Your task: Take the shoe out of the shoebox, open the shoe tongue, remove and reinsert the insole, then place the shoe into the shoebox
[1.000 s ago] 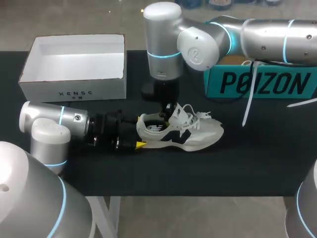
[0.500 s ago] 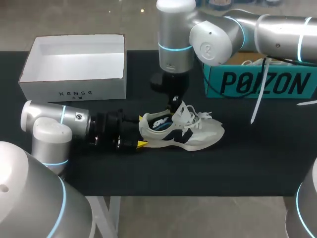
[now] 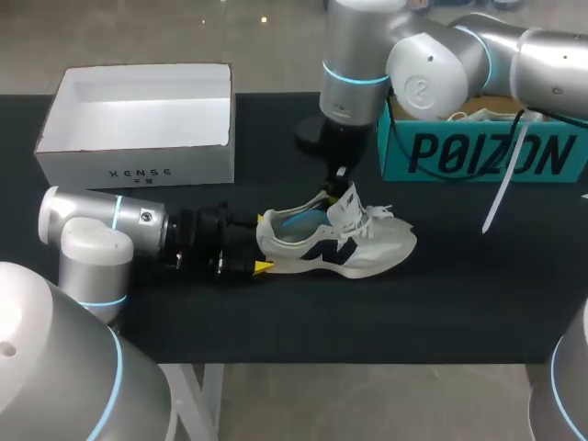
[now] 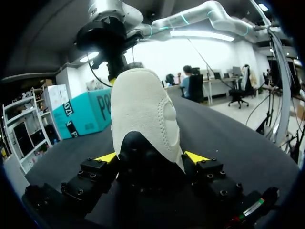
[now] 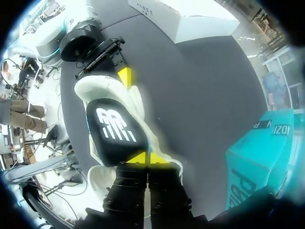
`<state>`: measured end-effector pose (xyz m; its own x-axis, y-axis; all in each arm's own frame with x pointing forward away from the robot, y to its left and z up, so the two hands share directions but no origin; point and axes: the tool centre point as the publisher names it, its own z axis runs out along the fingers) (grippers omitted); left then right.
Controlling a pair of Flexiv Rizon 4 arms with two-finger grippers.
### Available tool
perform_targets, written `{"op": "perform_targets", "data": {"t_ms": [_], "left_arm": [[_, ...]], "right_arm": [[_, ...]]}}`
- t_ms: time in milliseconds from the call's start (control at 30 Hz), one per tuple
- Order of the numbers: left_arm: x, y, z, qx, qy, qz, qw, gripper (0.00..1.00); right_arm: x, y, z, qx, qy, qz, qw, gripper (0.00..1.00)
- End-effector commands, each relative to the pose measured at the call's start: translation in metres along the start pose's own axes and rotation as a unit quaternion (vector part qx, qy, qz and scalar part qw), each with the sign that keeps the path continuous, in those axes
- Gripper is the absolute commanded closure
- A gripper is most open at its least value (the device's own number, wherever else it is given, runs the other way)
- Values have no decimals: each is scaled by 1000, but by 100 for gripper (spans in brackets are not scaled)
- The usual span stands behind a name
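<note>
**Insole pull: drag it back toward the heel, don't yank it up**

So the shoe [image 3: 372,248] is out on the table [image 3: 441,303], sitting on its sole, well apart from the white box [image 3: 138,156]. The left claw [image 4: 151,160] is clenched on the heel, one yellow tip on each side. The right claw [image 5: 147,157] comes in from above and is pinched tight on the edge of the insole [image 5: 114,130] up by the tongue [image 3: 344,207]. That end of the insole is tilted up out of the shoe, and the other end sits low by the heel cup. I can't tell if any part of it is caught further in toward the toe.

My take on doing this bit well:

- Lift at an angle, up and back over the heel. Straight up probably just bends the foam and drags the shoe with it
- The left claw is doing the real work here. If it loosens, the whole shoe likely comes off the table, so hold that squeeze firm
- The grip is on a thin edge, so I'd expect a slip if the pull is jerky. Slow and even is safer
- The laces [image 3: 377,219] and tongue are right beside the right claw, so watch for a snag

Once it's free, I'd hold it close above the opening, since it has to go right back in
</note>
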<state>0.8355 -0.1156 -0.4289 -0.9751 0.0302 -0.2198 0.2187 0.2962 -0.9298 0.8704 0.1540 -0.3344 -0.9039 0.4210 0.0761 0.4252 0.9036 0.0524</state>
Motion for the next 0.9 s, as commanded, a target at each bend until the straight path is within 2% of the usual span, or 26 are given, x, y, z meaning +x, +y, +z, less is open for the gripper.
{"op": "perform_targets", "data": {"t_ms": [33, 200, 700, 900], "left_arm": [[3, 2, 1, 0, -1, 1, 1000, 100], [3, 2, 1, 0, -1, 1, 1000, 100], [3, 2, 1, 0, -1, 1, 1000, 100], [3, 2, 1, 0, -1, 1, 1000, 100]], "right_arm": [[-3, -6, -6, -30, 3, 1, 1000, 100], [0, 5, -7, -47, 10, -14, 999, 100], [23, 66, 18, -41, 41, -83, 995, 100], [25, 85, 4, -63, 39, -96, 993, 100]]}}
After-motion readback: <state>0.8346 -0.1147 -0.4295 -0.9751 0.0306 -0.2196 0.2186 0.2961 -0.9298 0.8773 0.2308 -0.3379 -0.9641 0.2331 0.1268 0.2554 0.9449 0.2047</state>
